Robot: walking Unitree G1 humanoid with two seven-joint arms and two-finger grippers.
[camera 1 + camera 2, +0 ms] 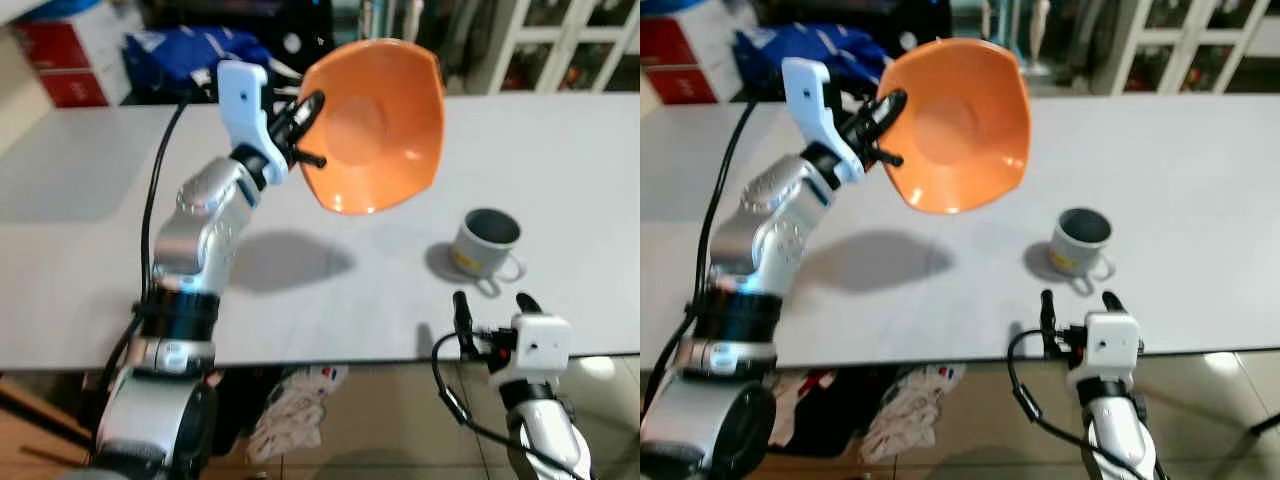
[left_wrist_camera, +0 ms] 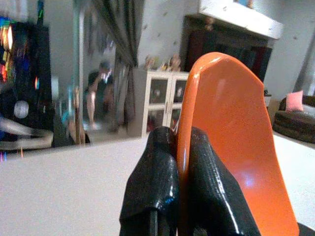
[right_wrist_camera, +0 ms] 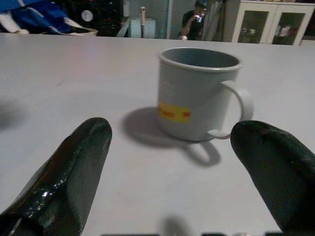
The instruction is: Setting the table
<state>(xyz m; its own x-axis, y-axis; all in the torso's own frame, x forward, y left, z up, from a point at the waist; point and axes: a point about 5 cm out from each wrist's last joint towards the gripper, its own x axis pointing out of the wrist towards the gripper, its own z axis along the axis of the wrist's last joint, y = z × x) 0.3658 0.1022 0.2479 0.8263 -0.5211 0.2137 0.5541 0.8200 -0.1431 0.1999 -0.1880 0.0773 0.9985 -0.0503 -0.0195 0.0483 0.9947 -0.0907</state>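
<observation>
The wide pale grey surface [image 1: 90, 180] carries a small grey mug with a yellow label [image 1: 486, 245], standing upright near its front edge. Above the surface and up-left of the mug, the orange plastic bowl [image 1: 380, 125] hangs tilted on edge, its rim clenched between the left gripper's [image 1: 305, 115] fingers [image 2: 152, 191]. The right gripper [image 1: 492, 305], fingers spread apart, sits just in front of the mug at the surface's edge.
</observation>
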